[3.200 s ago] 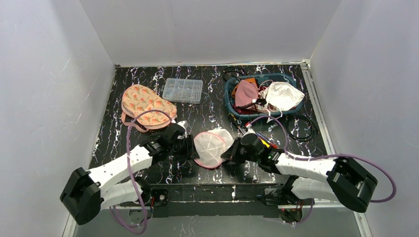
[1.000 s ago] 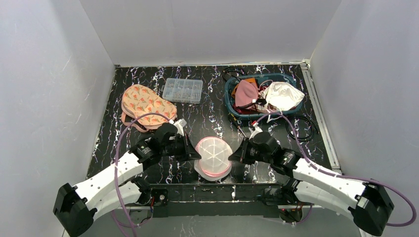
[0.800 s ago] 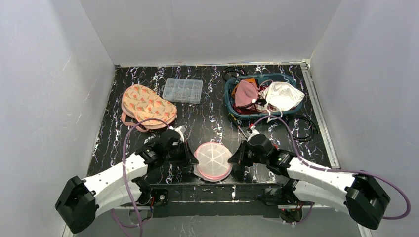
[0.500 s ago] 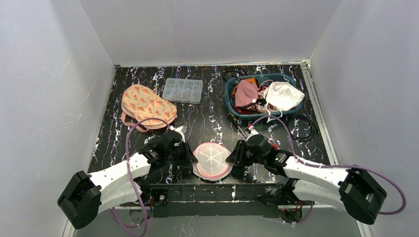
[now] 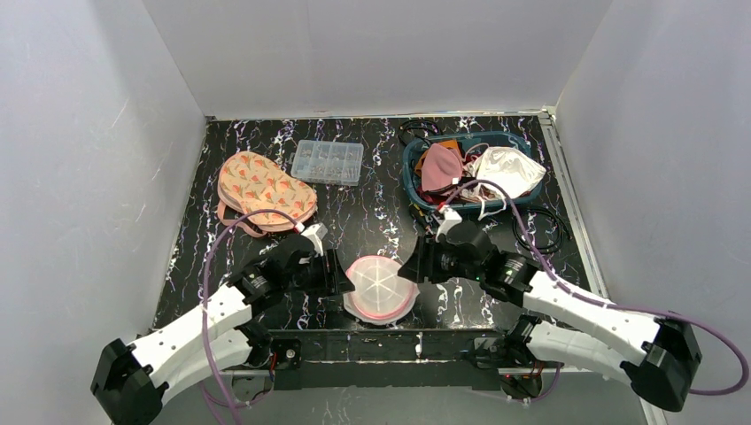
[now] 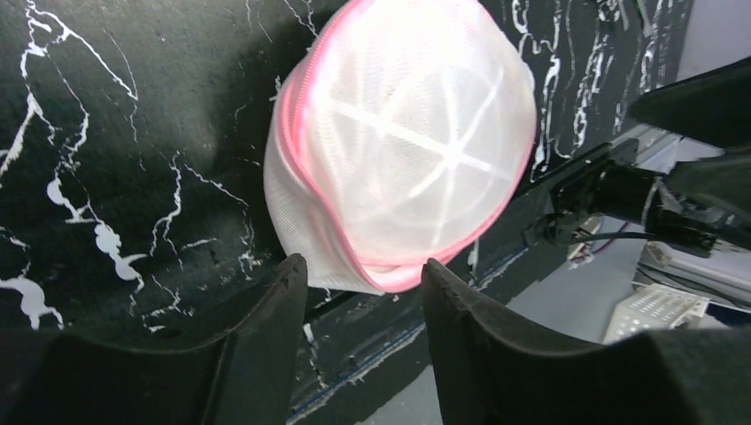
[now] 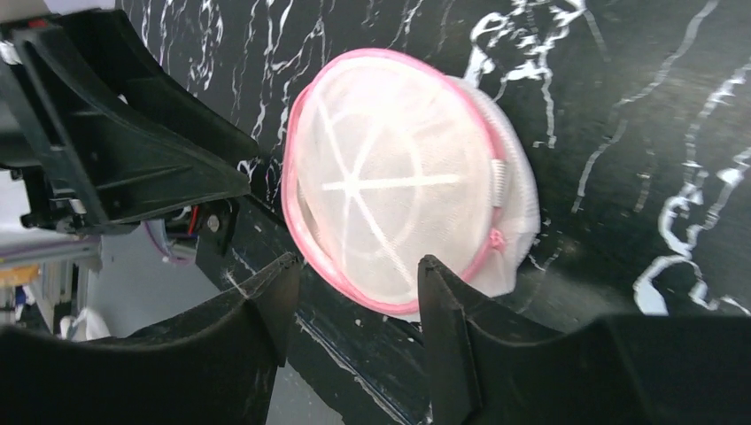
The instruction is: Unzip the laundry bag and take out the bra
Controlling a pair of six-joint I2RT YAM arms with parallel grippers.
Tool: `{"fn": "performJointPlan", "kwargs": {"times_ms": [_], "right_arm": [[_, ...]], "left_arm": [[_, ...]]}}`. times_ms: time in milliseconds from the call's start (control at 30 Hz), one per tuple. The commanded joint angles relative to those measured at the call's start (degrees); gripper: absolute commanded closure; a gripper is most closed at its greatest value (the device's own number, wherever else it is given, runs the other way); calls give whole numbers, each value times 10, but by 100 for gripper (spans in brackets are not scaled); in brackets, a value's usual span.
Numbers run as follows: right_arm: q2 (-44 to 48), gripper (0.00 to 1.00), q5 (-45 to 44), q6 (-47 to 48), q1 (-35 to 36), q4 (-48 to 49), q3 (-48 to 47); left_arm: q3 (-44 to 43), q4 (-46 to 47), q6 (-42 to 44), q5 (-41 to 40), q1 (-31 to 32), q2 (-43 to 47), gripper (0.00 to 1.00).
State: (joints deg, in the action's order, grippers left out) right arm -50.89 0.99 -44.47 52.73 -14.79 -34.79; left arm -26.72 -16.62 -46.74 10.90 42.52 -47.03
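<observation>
The laundry bag (image 5: 380,288), a round white mesh pod with pink trim, lies at the near edge of the table (image 5: 381,208), centre. The left gripper (image 5: 341,274) sits just beside its left side, fingers spread. The right gripper (image 5: 409,268) sits just beside its right side, also spread. Neither grips it. A blue basket (image 5: 413,181) of garments stands far right.

The left hand (image 5: 341,275) and right hand (image 5: 408,270) hang low, pointing inward toward each other. Both have fingers spread apart.

Laundry bag (image 5: 381,289) white mesh, pink trim; table (image 5: 372,199) black, white marbling; basket (image 5: 409,177) teal.
</observation>
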Motion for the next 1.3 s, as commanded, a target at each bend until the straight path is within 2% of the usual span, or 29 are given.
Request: {"fn": "performJointPlan", "kwargs": {"times_ms": [0, 67, 167, 267, 400, 467, 700, 900, 967, 1033, 1133, 1200, 1267], "right_arm": [[-60, 44, 54, 11, 22, 82, -15], [-93, 50, 66, 2, 40, 148, -4], [-141, 57, 43, 7, 83, 198, 7], [-165, 62, 0, 9, 124, 224, 31], [-168, 66, -58, 1, 162, 263, 82], [-169, 66, -81, -5, 173, 282, 106], [-186, 67, -106, -9, 185, 327, 149], [-185, 66, -107, -1, 189, 308, 137], [-162, 62, -101, 9, 191, 284, 125], [-137, 51, -83, 26, 191, 255, 106], [-97, 38, -72, 43, 191, 210, 70], [-74, 35, -83, 49, 192, 194, 50], [-57, 34, -116, 39, 191, 192, 38]], "left_arm": [[-40, -87, 11, 23, 3, 38, 49], [-48, -85, 0, 31, 3, 54, 48], [-41, -28, -32, 55, 3, 63, 50], [-9, 75, -59, 90, 5, 48, 64], [30, 150, -58, 101, 16, 7, 83], [58, 192, -63, 103, 22, -15, 88], [97, 205, -46, 71, 37, -62, 98], [109, 197, -34, 53, 37, -60, 99], [103, 177, -25, 49, 38, -46, 98], [92, 139, -15, 43, 38, -21, 95], [66, 86, -1, 37, 38, 26, 85], [43, 54, 7, 35, 37, 52, 72], [20, 34, 7, 32, 38, 70, 65]]}}
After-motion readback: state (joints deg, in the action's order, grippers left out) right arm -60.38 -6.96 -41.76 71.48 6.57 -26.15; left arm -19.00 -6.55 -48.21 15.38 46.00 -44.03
